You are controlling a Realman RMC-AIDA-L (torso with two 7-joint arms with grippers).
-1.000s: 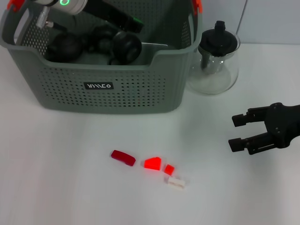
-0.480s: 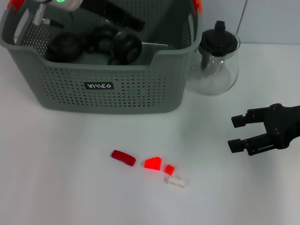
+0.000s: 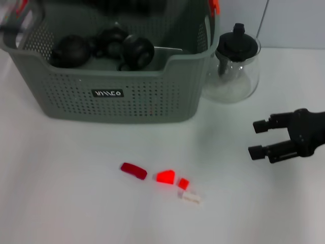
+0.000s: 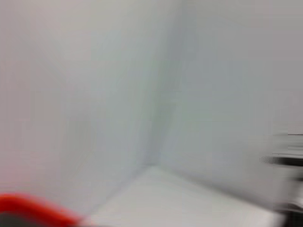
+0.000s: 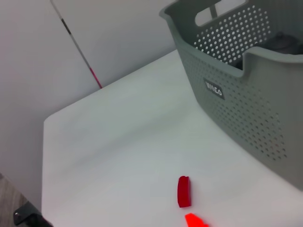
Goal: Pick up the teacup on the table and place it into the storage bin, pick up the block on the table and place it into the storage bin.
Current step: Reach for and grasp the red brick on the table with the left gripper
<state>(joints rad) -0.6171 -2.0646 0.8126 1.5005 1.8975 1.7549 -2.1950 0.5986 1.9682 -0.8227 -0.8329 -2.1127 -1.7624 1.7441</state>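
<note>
Head view: The storage bin stands on the white table at the far left. Inside it lie several dark rounded items; which of them is the teacup cannot be told. A dark label with white lettering sits on the bin's near wall, and an orange handle clip shows at its right rim. Just beside the bin's right end stands a glass teapot with a black lid. Nearer than the bin, well apart from it, four small blocks lie in a row on the table: a dark red block, a bright red block, a small red block and a white block. The right gripper hovers above the table to the right of the bin and nearer than the teapot, with its fingers spread apart and nothing between them. The left gripper appears as a dark blur over the bin at the top edge of this view.

Left wrist view: The picture shows only a blurred pale wall and an orange edge; the left gripper's state cannot be told.

Right wrist view: The bin's perforated wall and label are visible, with the dark red block and the tip of the bright red block on the table well apart from the bin.
</note>
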